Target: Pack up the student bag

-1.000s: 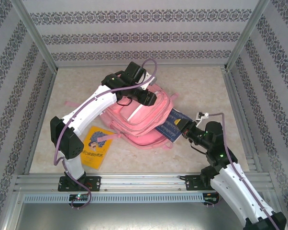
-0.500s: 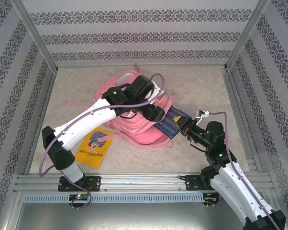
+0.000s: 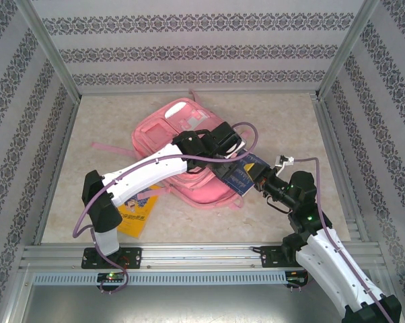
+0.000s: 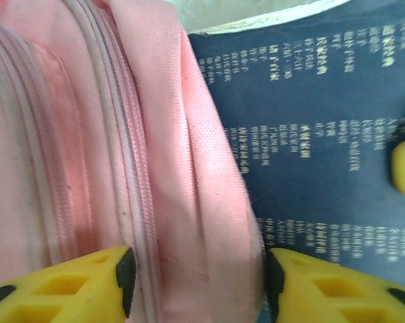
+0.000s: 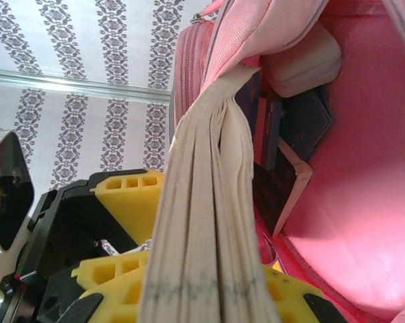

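The pink student bag lies flat in the middle of the table, its opening toward the right. My right gripper is shut on a thick dark blue book, whose far end sits in the bag's mouth. In the right wrist view the book's page edges stand between my yellow fingers, and the bag's pink inside holds dark books. My left gripper hangs over the opening's rim. Its jaws stand apart astride a fold of pink fabric beside the blue cover.
A yellow picture book lies on the table near the left arm's base, partly under the arm. A pink strap trails left of the bag. Patterned walls and metal rails fence the table on three sides.
My left arm swung from the bag's far top across to its right rim beside the blue book, and its jaws widened, then narrowed. The right arm held still with the book.
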